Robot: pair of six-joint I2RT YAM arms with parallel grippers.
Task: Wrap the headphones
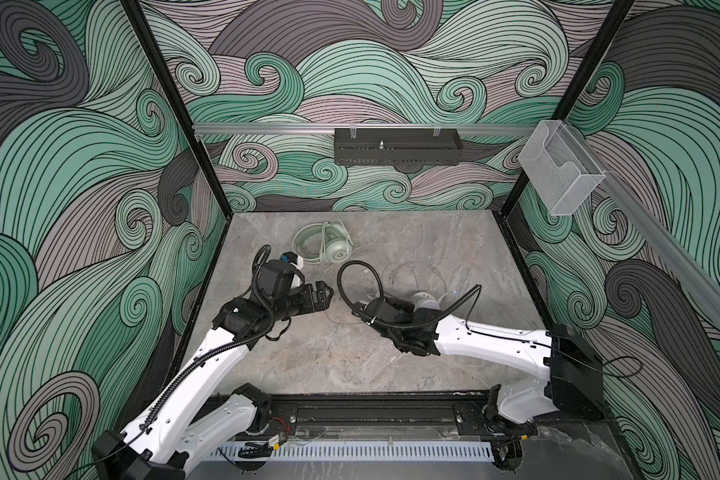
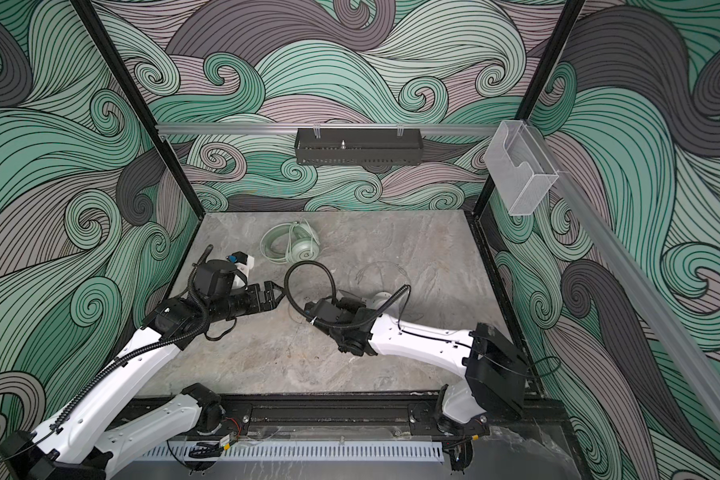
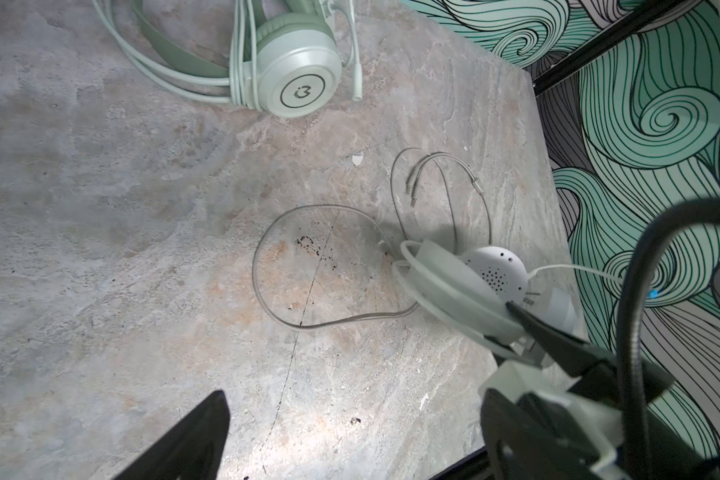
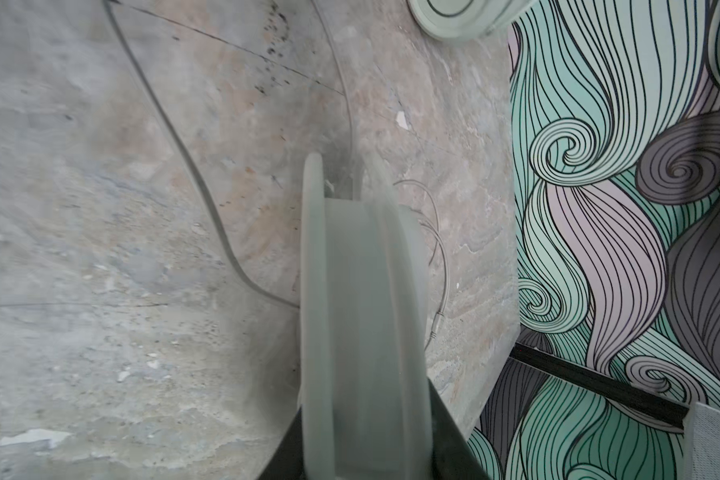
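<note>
Lengthwise, right fingers (image 3: 551,334) clench the white headset (image 3: 466,279), band edge-on; left fingers (image 3: 192,440) released.

white headset (image 4: 362,311): blurred up close | mint headset (image 3: 296,70): cut by edge

Robot laboratory test cell: patterned wall panels (image 1: 391,62), black frame posts (image 1: 175,104), aluminium rail (image 1: 267,128), stone-look bench (image 1: 329,365), two bench-mounted arms.

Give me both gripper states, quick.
Left gripper: open, holding nothing.
Right gripper: closed on the white headset.
</note>
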